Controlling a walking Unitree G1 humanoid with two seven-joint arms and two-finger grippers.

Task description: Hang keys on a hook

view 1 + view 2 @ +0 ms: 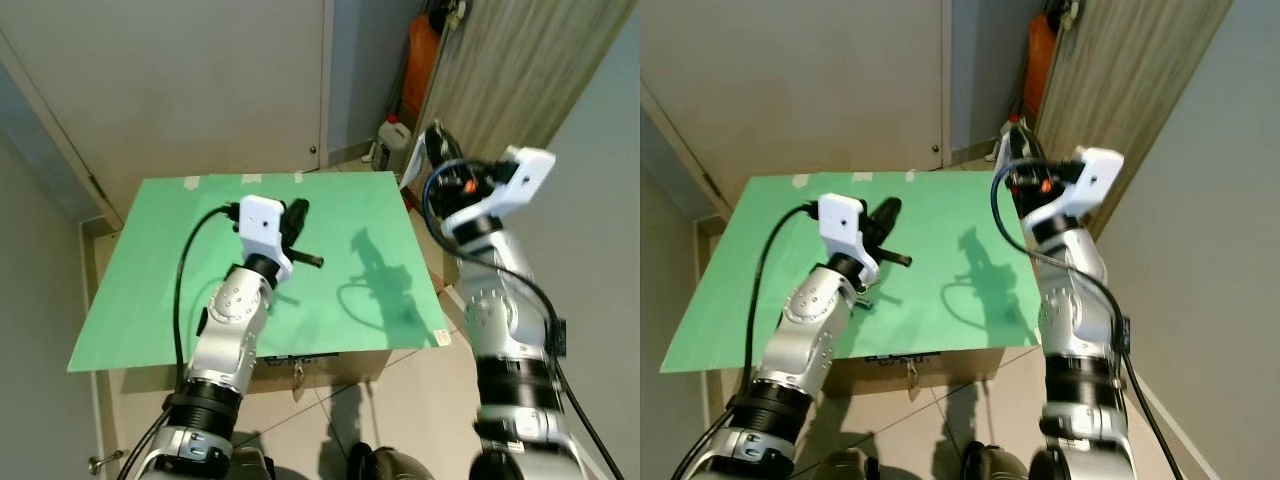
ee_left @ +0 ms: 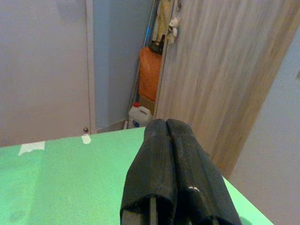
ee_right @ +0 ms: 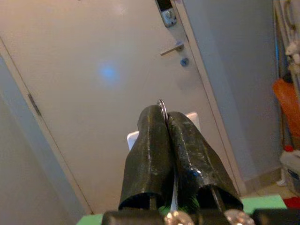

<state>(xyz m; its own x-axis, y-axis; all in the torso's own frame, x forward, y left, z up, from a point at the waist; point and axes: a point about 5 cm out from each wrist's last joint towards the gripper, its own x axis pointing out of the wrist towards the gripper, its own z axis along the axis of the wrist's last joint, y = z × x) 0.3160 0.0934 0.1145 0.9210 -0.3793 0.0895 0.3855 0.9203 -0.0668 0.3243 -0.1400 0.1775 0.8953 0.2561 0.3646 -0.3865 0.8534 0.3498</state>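
My right gripper (image 1: 437, 135) is raised past the right edge of the green table (image 1: 180, 300), with its fingers (image 3: 154, 140) shut on the keys. A thin metal key ring (image 3: 162, 106) pokes out between the fingertips. A pale strip (image 1: 411, 167) hangs beside the gripper. Straight behind the fingers, a white plate (image 3: 192, 119) hangs from the gripper; I cannot make out a hook on it. My left gripper (image 1: 297, 213) hovers over the middle of the table, shut on nothing (image 2: 166, 125).
The green sheet lies over a cardboard box (image 1: 330, 368). Beyond the table stands a door with a handle (image 3: 171, 48). A white jug (image 1: 392, 140) and an orange object (image 1: 420, 60) stand on the floor by a wooden panel (image 1: 510, 70) at the right.
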